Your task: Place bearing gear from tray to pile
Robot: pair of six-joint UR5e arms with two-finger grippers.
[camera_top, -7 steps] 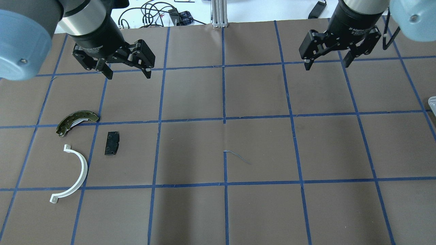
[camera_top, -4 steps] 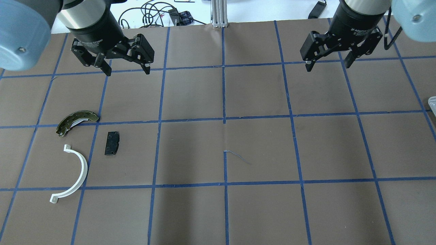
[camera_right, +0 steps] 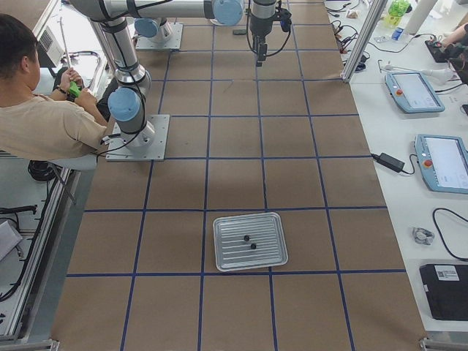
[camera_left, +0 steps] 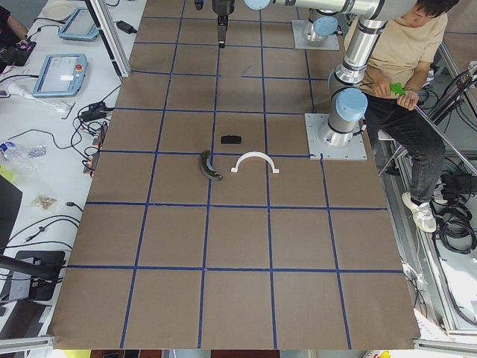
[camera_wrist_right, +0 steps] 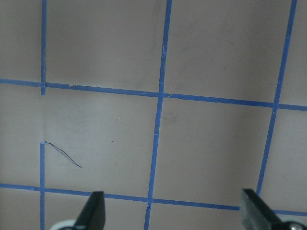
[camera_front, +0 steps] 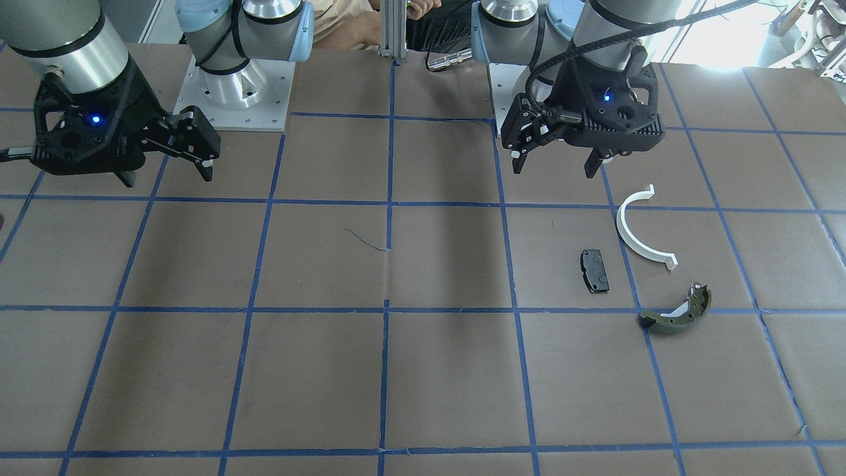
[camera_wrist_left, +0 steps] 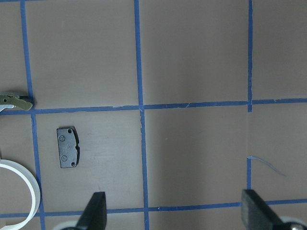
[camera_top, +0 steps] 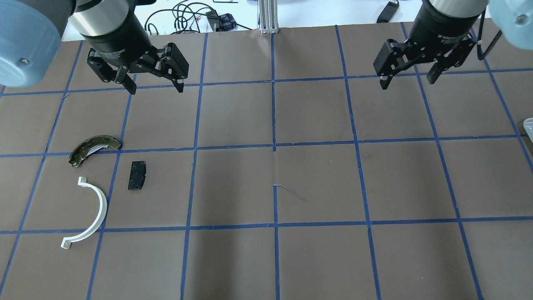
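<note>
The pile lies on the left of the table: a white half-ring [camera_top: 89,212], a black pad [camera_top: 137,175] and an olive brake shoe [camera_top: 93,149]. It also shows in the front view as the half-ring [camera_front: 638,228], the pad [camera_front: 595,270] and the shoe [camera_front: 677,312]. The metal tray [camera_right: 234,256] shows in the exterior right view with two small dark parts [camera_right: 246,238] in it; which of them is the bearing gear I cannot tell. My left gripper [camera_top: 156,88] hangs open and empty beyond the pile. My right gripper [camera_top: 408,82] hangs open and empty at the far right.
The table is brown paper with a blue tape grid. A corner of the tray [camera_top: 529,125] shows at the right edge of the overhead view. A loose tape thread [camera_top: 289,191] lies mid-table. A seated person [camera_right: 44,117] is behind the robot bases.
My right gripper has shifted a little to the right. My left gripper has stayed in place. Both stay open and the pile has not moved.
</note>
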